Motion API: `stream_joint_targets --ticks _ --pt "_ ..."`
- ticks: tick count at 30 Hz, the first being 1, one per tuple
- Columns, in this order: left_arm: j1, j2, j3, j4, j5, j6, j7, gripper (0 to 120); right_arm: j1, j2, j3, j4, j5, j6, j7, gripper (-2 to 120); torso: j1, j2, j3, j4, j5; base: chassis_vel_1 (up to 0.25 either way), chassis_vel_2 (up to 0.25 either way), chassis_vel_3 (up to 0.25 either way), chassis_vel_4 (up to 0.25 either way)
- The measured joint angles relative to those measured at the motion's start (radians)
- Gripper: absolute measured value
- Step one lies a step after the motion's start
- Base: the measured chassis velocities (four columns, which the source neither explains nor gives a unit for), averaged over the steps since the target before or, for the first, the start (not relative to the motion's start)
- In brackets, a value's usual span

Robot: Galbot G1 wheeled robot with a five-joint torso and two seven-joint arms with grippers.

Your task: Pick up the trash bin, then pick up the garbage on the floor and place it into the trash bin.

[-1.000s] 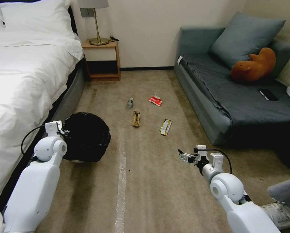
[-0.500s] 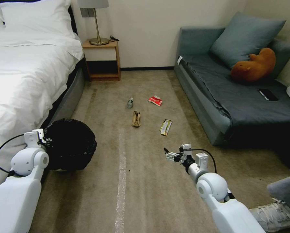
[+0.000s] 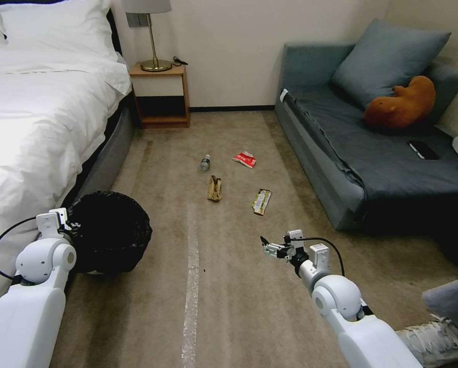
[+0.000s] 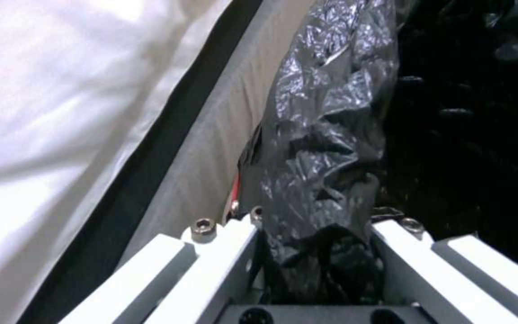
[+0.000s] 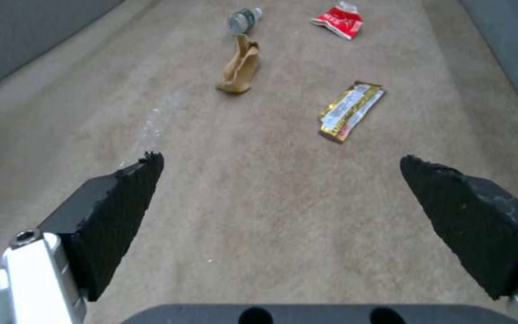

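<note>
We find the left gripper [image 4: 319,252] clamped on the trash bin [image 3: 109,230] rim; right gripper [image 5: 283,216] spread wide, garbage [image 5: 350,110] lying ahead of it.

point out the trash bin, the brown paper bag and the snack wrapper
trash bin [image 3: 111,230]: head view, on the black bag lining its inside.
brown paper bag [image 5: 239,67]: right wrist view, on its crumpled middle.
snack wrapper [image 5: 350,110]: right wrist view, on its yellow centre.

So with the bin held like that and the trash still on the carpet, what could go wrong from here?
1. The left hand grips the trash bin only by its bag-covered rim; the crinkled plastic may slip.
2. The bin hangs close beside the bed and could bump it.
3. The snack wrapper lies flat on the carpet, which is hard for the open right hand to pinch.
</note>
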Motion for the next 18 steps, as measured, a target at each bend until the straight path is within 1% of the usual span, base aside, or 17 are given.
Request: stream_joint_targets --ticks 8,18 --pt "-0.014 -0.005 0.011 0.011 0.005 0.000 0.005 2 -0.002 -0.004 -0.003 -0.007 -0.010 0.003 -0.002 100 0.000 0.000 0.000 -0.0001 0.0000 -0.104 0.101 0.112 -0.122" --pt "-0.022 -0.004 0.011 0.026 0.011 0.000 0.012 2 -0.003 0.008 -0.016 -0.019 -0.028 0.004 -0.007 100 0.000 0.000 0.000 0.0000 0.0000 -0.073 0.070 0.069 -0.076"
